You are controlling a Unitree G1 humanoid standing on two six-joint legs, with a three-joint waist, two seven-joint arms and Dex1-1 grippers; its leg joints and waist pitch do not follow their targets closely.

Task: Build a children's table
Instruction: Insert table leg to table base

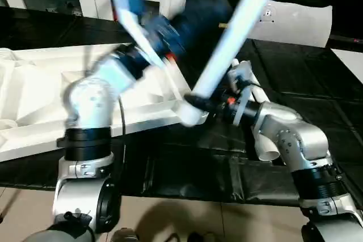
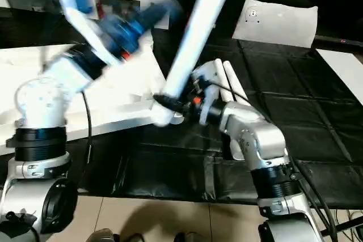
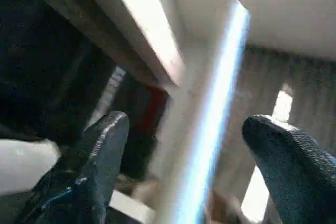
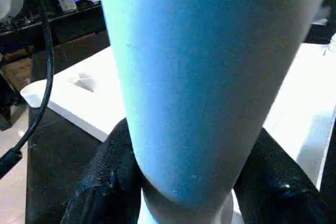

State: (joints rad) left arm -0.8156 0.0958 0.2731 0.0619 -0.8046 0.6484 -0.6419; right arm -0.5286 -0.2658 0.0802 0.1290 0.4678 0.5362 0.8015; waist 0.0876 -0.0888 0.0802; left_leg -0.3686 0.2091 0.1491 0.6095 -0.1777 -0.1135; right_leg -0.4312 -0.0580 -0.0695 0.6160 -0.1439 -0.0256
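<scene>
1. Right wrist view: the right gripper (image 4: pixel 184 182) pinches a smooth, round white leg (image 4: pixel 205 77) near its thick end.
2. That leg slants up and far from the tabletop (image 1: pixel 34 83), whose near right corner its lower end is above.
3. The left gripper (image 3: pixel 194 161) is spread wide, holding nothing, beside the leg.
4. More white legs (image 2: pixel 227 83) lie on the black mat (image 2: pixel 295 94).

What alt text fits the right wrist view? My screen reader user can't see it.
A thick white table leg is clamped between the right gripper's two black fingers. Behind it lies the white tabletop on a dark mat.
</scene>
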